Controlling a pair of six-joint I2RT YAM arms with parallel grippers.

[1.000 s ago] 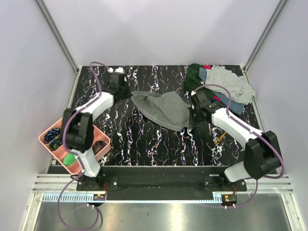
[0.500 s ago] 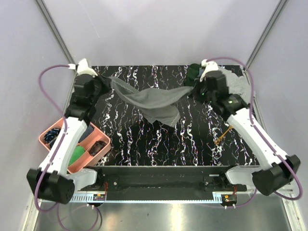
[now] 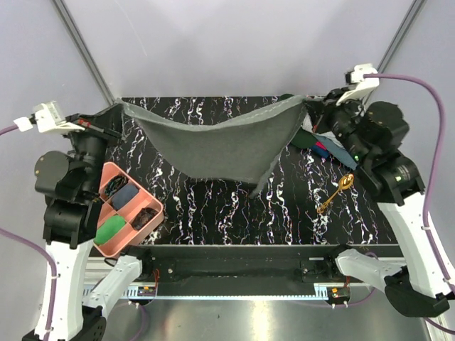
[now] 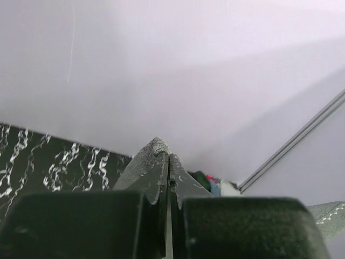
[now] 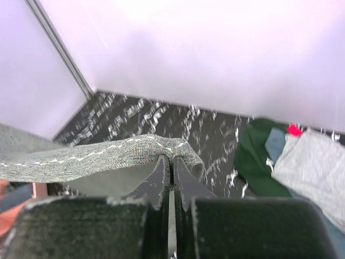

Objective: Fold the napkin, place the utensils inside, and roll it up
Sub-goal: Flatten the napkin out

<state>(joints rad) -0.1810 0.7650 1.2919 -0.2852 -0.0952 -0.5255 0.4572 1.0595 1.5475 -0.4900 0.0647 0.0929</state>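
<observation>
While it hangs in the air above the table, the plain mid-grey square fabric napkin is stretched wide between the two arms. Its top edge sags a little from one raised corner to the other, and its lower part droops to a point over the middle of the table, apart from the surface as far as we can judge from above.

At the napkin's left corner we see the left gripper with its fingers pressed together. In the left wrist view the left gripper shows no gap, and a speckled grey tip between the fingers looks like pinched cloth, though that view is too tight for us to be sure. At the opposite corner the right gripper is likewise closed. The right wrist view makes this plain: the right gripper clamps the stitched hem of the napkin, which runs off to the left.

Below and to the right of the cloth, a slim gold-coloured metal spoon with an oval bowl lies flat on the black marble-patterned table, well apart from the napkin. We cannot tell whether more cutlery lies at its handle end.

Behind the right arm sits a heap of dark green, blue and light-grey cloths, near the far right corner. On the near left of the table rests a salmon-pink plastic tray with compartments, holding a green item and dark items.
</observation>
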